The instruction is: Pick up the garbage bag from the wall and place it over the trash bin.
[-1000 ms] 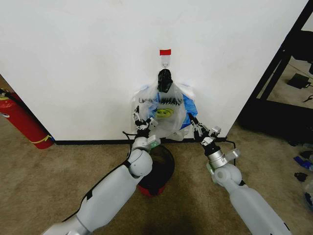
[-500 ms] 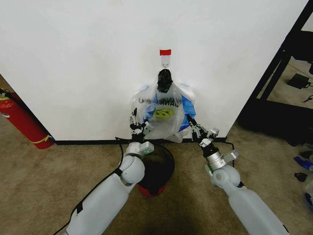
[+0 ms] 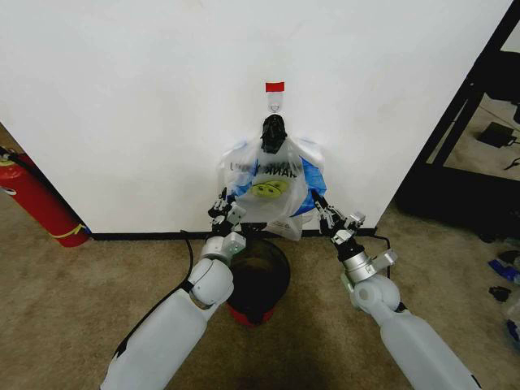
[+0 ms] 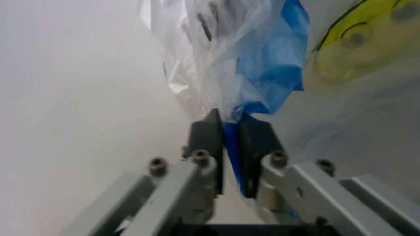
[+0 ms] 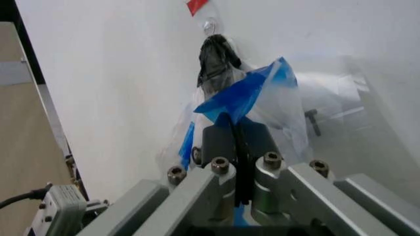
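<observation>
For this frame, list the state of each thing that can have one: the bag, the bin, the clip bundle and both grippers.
garbage bag: hanging against the wall, pinched at both lower sides
left gripper: jaws shut on the bag's blue edge
right gripper: jaws shut on the bag's blue edge
trash bin: upright on the carpet below the bag, open, unlined
black clip: hanging from the hook, bunching other bags

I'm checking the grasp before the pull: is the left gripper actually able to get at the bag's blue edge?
Yes, seemingly: the left gripper is shut on the garbage bag, its blue strip pinched between its fingers. Nothing blocks it.
</observation>
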Tool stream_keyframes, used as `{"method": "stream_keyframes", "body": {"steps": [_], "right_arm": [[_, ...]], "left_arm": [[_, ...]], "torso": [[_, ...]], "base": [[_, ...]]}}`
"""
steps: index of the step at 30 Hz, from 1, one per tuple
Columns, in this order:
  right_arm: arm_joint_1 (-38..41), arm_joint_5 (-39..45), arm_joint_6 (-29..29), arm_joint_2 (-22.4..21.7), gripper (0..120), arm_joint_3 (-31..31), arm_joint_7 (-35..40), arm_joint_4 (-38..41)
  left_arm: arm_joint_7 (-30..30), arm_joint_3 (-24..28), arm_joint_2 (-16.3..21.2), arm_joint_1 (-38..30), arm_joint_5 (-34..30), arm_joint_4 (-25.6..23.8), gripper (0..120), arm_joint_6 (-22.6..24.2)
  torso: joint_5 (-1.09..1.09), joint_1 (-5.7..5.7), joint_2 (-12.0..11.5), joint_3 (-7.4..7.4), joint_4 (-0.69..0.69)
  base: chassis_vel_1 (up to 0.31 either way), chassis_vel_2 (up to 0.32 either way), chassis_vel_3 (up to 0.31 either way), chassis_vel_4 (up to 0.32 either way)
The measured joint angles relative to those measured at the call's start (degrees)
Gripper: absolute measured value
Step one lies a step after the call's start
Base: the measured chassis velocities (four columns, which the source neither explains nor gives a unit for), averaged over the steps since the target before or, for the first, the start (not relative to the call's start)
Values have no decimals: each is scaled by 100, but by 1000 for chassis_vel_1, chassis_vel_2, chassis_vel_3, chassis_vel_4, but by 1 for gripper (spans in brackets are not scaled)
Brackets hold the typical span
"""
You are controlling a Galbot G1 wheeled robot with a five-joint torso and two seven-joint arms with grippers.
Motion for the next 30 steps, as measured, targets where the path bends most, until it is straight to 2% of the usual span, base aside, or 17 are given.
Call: {"method": "stream_keyframes", "body": {"steps": [2,7,11,15,17,19,20,24,30], "right_arm": [[-19,-4,-1,-1,0,13,1,14],[-57,-26,-1,-1,0,38,2,46],[-187,-53,1,-45,0,108,-87,166],[-362,-47,-14,-169,0,196,-309,306],[-578,-68,-44,-306,0,284,-391,453],[-1091,-358,-29,-526,0,487,-361,735],[-1091,-358,-29,-526,0,487,-361,735],[-2035,-521,121,-723,0,765,-331,1371],[-2738,-737,277,-711,0,1005,-364,1812]], "left_arm": [[-8,-10,20,1,-106,-46,0,15],[-95,-57,35,58,-518,-226,0,-126],[-179,-319,15,424,-1575,-932,0,-351],[-191,-591,40,705,-1939,-1318,0,-387],[-192,-740,141,894,-2062,-1514,0,-394],[-190,-832,474,1178,-2205,-1726,0,-395],[-190,-832,474,1178,-2205,-1726,0,-395],[-200,-968,958,1661,-2414,-2160,0,-337],[-247,-1115,1160,2121,-2463,-2568,0,-205]], "torso": [[0,0,0,0,1],[0,0,0,0,0],[0,0,0,0,1],[1,0,0,0,2],[0,0,0,0,2],[-1,0,0,0,1],[-1,0,0,0,1],[-1,0,1,-1,-1],[-1,-1,1,-1,1]], "base": [[0,0,0,0],[0,0,0,0],[0,0,0,0],[0,0,0,0],[0,0,0,0],[0,0,0,0],[0,0,0,0],[0,0,0,0],[0,0,0,0]]}}
